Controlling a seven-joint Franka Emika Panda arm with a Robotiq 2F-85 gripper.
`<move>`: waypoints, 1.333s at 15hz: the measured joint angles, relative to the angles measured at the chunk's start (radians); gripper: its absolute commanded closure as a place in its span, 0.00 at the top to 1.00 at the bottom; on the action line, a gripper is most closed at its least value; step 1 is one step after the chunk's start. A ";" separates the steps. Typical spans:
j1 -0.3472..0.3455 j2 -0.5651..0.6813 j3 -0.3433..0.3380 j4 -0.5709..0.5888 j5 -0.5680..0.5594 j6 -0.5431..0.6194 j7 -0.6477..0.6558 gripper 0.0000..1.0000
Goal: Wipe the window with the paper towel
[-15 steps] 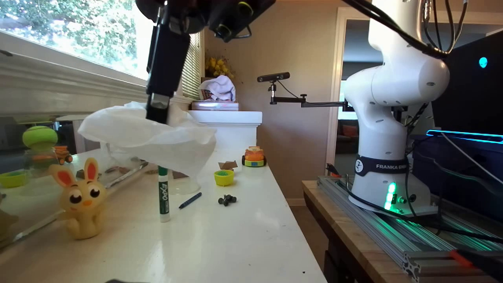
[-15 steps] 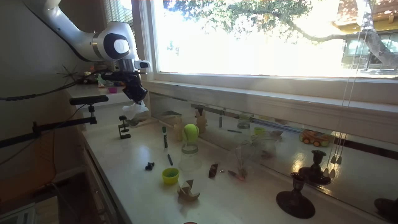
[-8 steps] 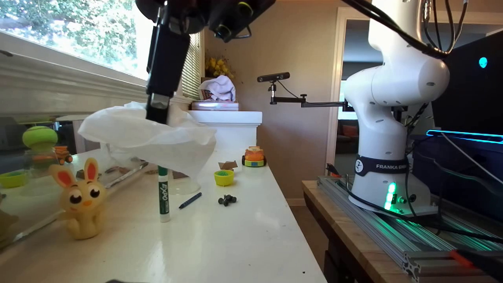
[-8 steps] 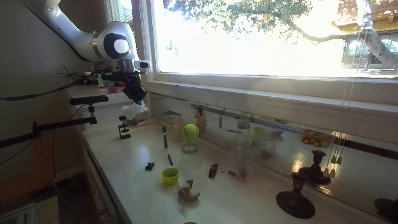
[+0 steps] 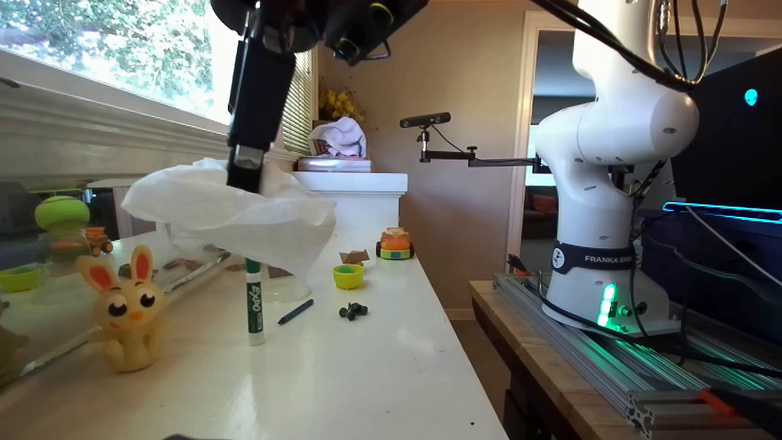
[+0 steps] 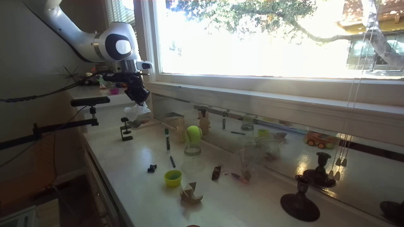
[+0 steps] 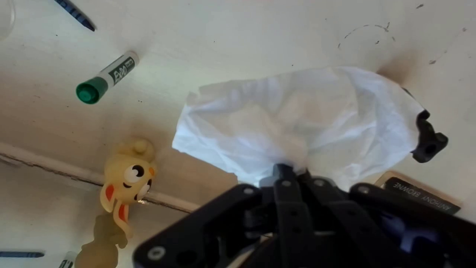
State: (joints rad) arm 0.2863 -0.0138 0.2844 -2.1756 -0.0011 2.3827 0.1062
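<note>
My gripper (image 7: 295,172) is shut on the white paper towel (image 7: 327,108), pinching it near its middle so that crumpled folds spread out on both sides. In an exterior view the paper towel (image 5: 281,223) droops around the dark finger of the gripper (image 5: 246,180), above the white counter. Seen small at the counter's far end, the gripper (image 6: 141,103) holds the paper towel (image 6: 137,110) lower than the window sill. The window (image 6: 252,47) is a bright pane with foliage behind it, apart from the towel; part of the window (image 5: 122,61) also shows at the upper left in an exterior view.
Under the towel stand a rabbit toy (image 5: 131,311), an upright green marker (image 5: 255,305) and a black clamp (image 6: 124,129). Further along are a tennis ball (image 6: 193,135) on a glass jar, a yellow cup (image 6: 173,178) and a dark candle holder (image 6: 300,201). A mirrored strip runs below the sill.
</note>
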 measured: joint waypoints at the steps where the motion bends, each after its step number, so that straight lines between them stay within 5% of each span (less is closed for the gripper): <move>1: 0.000 0.000 0.000 0.000 0.000 0.000 0.000 0.02; 4: 0.000 0.000 0.000 0.000 0.000 0.000 0.000 0.02; 5: 0.000 0.000 0.000 0.000 0.000 0.000 0.000 0.27; 7: -0.001 0.000 0.000 -0.001 0.000 0.000 0.003 0.35; 16: -0.008 0.043 -0.010 -0.034 -0.009 0.021 0.103 0.98; 20: -0.008 0.054 -0.017 -0.035 -0.031 0.006 0.186 1.00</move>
State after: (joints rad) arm 0.2780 0.0403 0.2678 -2.2107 -0.0326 2.3883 0.2919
